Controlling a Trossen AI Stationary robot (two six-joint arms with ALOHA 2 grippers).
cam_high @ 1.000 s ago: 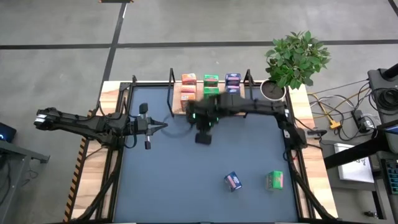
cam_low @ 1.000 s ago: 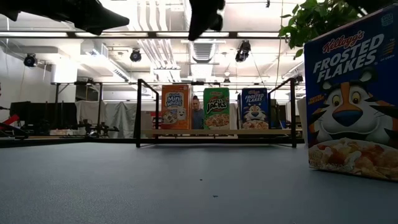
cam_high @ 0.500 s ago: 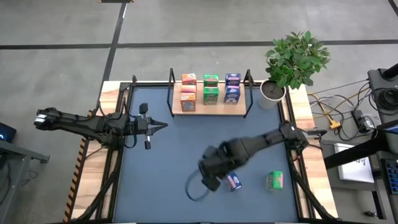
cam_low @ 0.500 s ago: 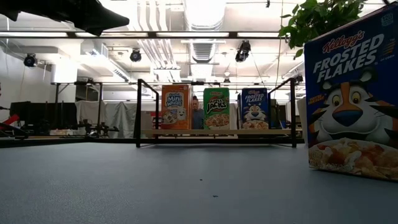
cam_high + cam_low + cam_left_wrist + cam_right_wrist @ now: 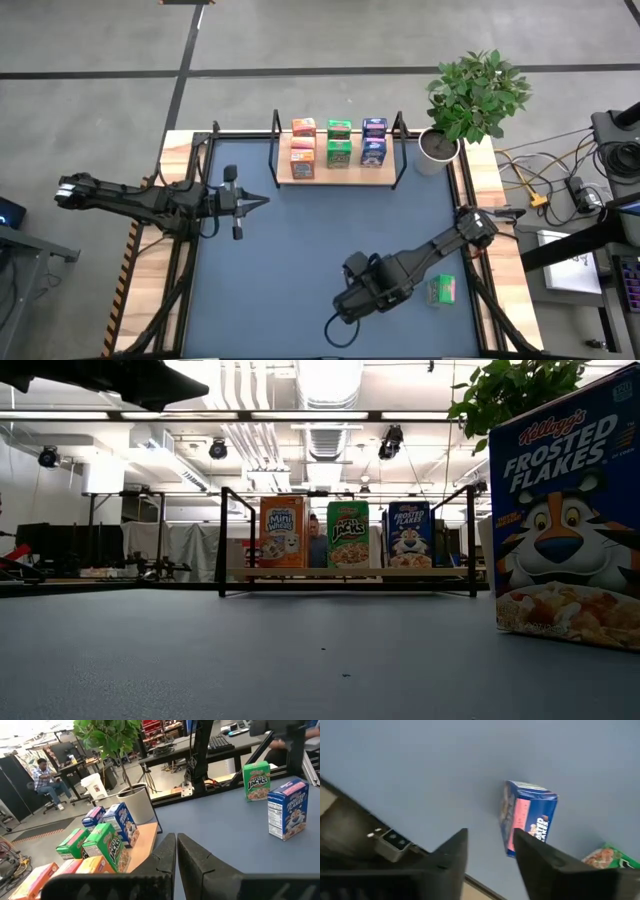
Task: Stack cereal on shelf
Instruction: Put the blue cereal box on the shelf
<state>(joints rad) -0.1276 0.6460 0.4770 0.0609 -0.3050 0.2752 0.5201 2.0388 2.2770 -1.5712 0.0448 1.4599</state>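
My right gripper (image 5: 490, 851) hovers over the blue box (image 5: 527, 817), jaws partly open and empty. I judge a skewed descent could tip it. Left gripper (image 5: 176, 851) waits, jaws shut.

my right gripper (image 5: 352, 300) is hovering over the near middle of the table (image 5: 260, 270), a loose cereal box (image 5: 527, 817) standing just ahead of it and another (image 5: 441, 290) sitting to its right; the shelf (image 5: 340, 176) is sitting at the far edge, boxes lining it, a plant (image 5: 475, 95) standing right of it; my left gripper (image 5: 262, 201) is waiting at the left side
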